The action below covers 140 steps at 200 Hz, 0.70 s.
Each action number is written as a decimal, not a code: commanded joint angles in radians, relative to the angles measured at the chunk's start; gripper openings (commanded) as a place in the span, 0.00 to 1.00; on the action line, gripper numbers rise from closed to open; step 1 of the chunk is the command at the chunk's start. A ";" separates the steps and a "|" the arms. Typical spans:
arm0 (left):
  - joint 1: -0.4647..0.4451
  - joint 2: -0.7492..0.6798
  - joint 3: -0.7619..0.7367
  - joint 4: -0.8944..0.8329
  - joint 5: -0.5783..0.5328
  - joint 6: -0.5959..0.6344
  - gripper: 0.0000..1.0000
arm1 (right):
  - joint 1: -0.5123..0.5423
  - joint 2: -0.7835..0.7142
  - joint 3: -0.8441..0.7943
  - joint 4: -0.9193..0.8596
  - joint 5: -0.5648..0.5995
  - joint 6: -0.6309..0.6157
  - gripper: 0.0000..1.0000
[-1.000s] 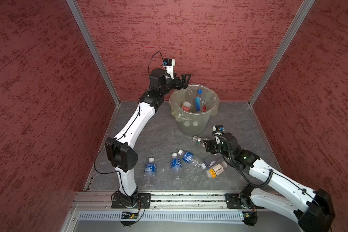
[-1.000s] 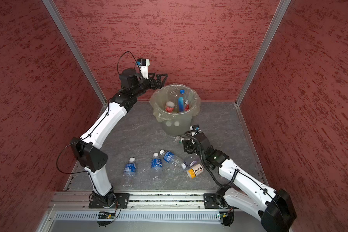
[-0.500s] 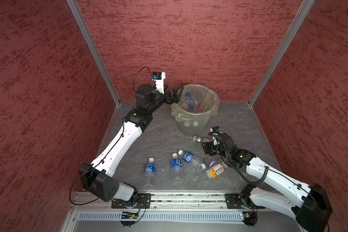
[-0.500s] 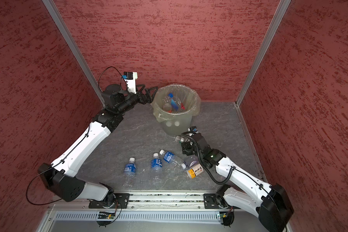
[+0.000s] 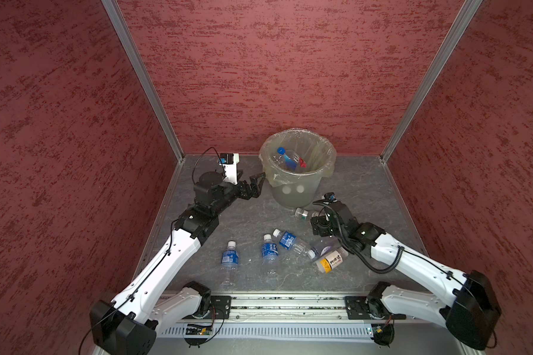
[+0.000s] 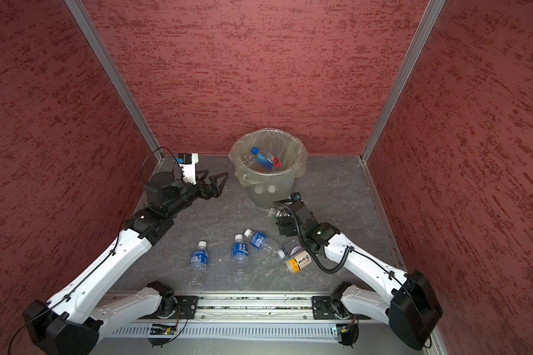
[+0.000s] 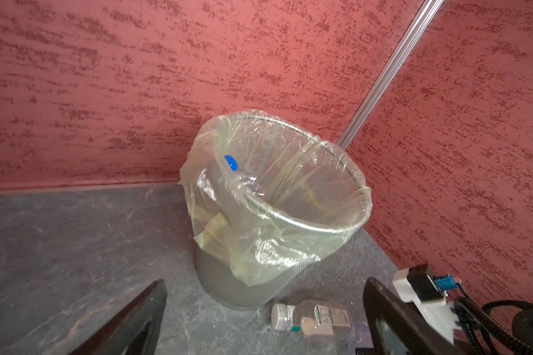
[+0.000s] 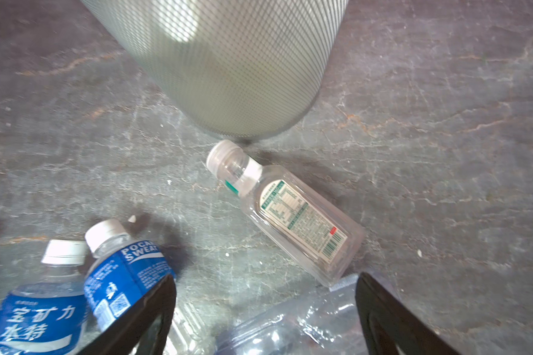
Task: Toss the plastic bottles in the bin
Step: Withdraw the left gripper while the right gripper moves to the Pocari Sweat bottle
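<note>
Fingers spread and empty, the left gripper (image 5: 257, 184) hangs beside the bin (image 5: 293, 192), a blue-capped bottle (image 5: 288, 157) inside, while the right gripper (image 8: 265, 276), fingers likewise apart, hovers near a green-labelled bottle (image 8: 293, 215) on the desk (image 5: 351, 184).

Grey marbled table (image 5: 356, 184), lined bin (image 5: 293, 195) standing toward the back, perhaps six plastic bottles (image 5: 270, 250) scattered before it

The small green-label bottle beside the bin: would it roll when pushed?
The green-label bottle looks flat-sided, so it would probably slide, not roll. It appears empty, so likely light and easily knocked away.
</note>
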 commanded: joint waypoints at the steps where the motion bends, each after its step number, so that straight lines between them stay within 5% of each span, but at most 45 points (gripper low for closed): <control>1: -0.005 -0.066 -0.062 -0.036 -0.022 -0.022 1.00 | 0.005 0.021 0.047 -0.024 0.043 0.014 0.92; 63: -0.004 -0.169 -0.222 -0.095 -0.010 -0.029 0.99 | 0.003 0.119 0.098 -0.017 0.038 -0.055 0.96; 140: -0.001 -0.192 -0.370 -0.093 0.014 -0.064 0.99 | 0.035 0.115 0.090 0.040 -0.213 -0.104 0.84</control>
